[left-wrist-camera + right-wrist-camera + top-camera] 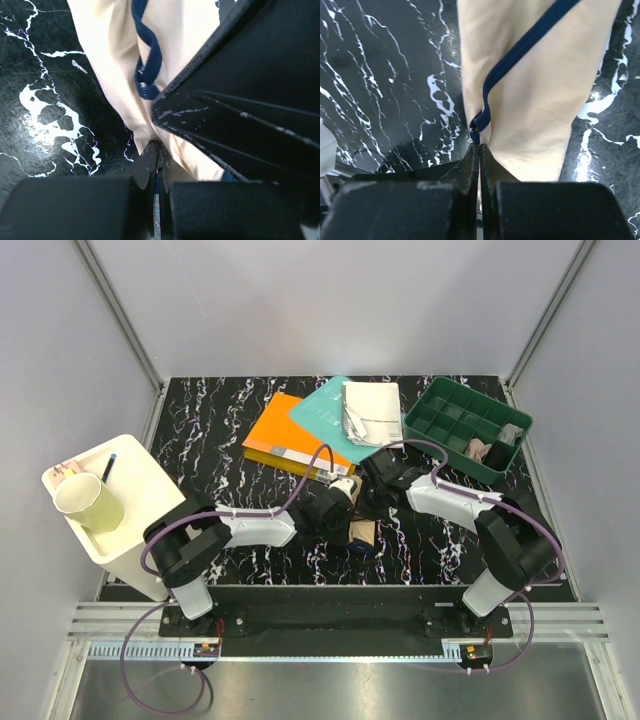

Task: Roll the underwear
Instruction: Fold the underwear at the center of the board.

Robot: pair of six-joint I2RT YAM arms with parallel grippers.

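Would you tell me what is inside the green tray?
A grey fabric piece and a pale fabric piece sit crumpled in the green tray, at its right end; anything beneath them is hidden.

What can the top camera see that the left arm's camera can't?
Only the top view shows the orange book, the green tray and the white bin. Only the left wrist view shows the navy edging twisting up close and the left gripper with jaws shut on the fabric. Both show the beige underwear on the black marbled table.

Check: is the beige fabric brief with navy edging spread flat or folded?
Folded: the beige navy-edged brief is a narrow strip, left gripper and right gripper pinching it.
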